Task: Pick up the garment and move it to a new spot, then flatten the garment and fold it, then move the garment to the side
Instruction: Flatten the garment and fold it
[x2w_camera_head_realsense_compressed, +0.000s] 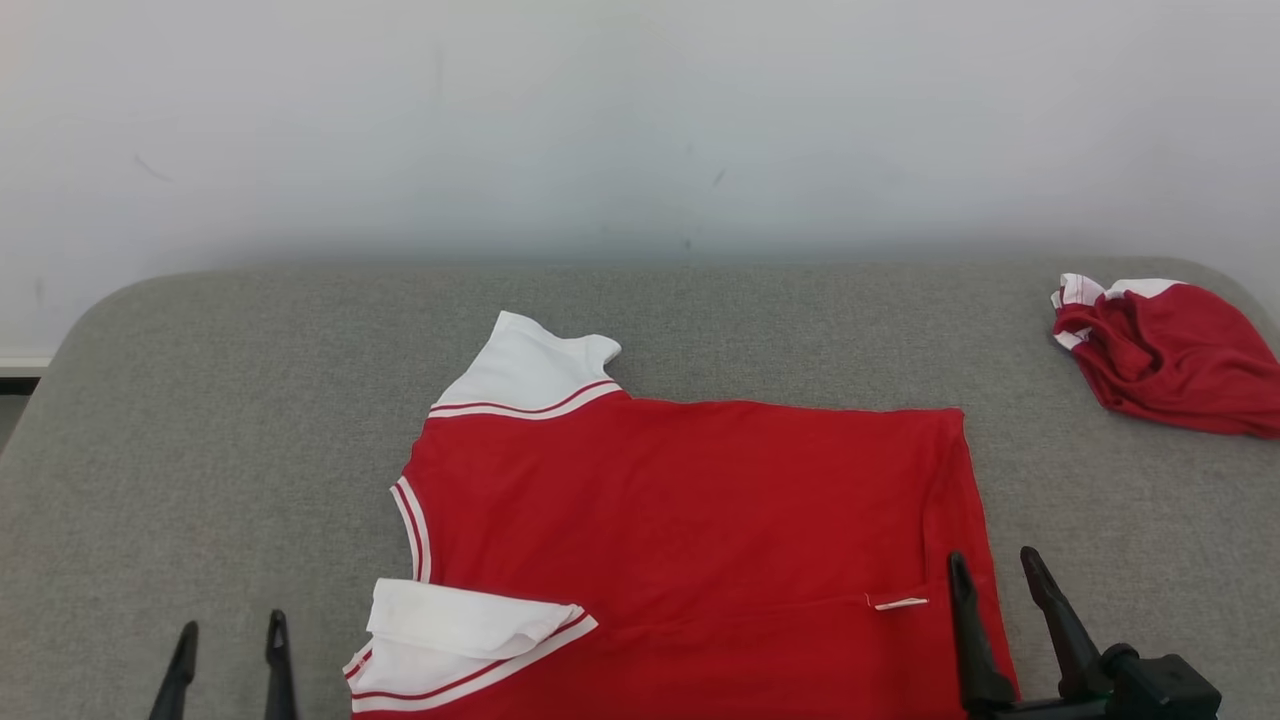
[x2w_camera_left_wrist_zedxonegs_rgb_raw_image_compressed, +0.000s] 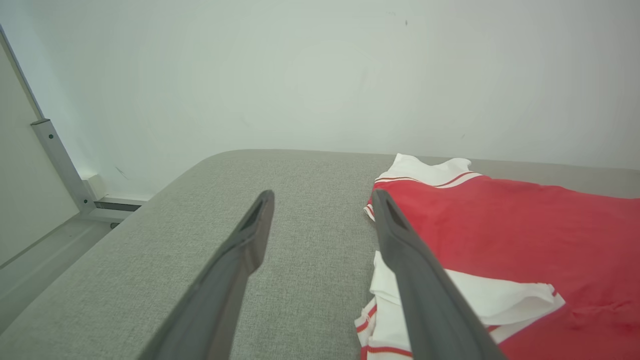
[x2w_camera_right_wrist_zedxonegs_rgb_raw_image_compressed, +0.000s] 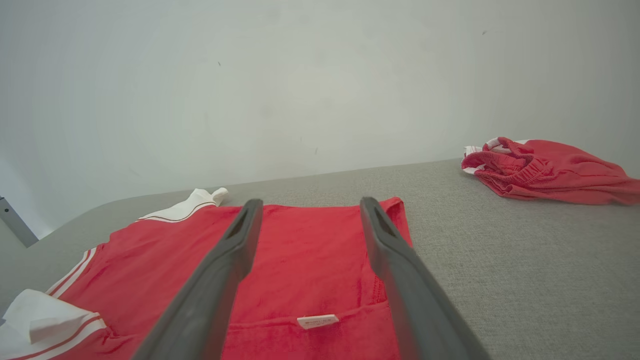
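Red cotton-like cloth covers the middle of the grey tabletop: this is the jersey, a short-sleeved shirt with white sleeves and red stripes. It lies flat, with the neck side to the left and the hem to the right. The far sleeve points away toward the wall. The near sleeve is turned in over the body. Near the right end, a straight cloth edge with a small white label runs across the shirt. I judge from this that the near long side is already folded up over the body.

The left hand hangs over bare tabletop, just left of the near sleeve. Its two fingers are spread wide and nothing is between them. The right hand is at the near right corner of the jersey, over the hem. It is also wide open and grips no cloth.

A second red garment with white trim, perhaps shorts, lies crumpled at the far right, well apart from the jersey.

As I judge it, the moving and the flattening are done and the folding has begun. The remaining folds are left to do, and then the carrying of the folded jersey to the side.
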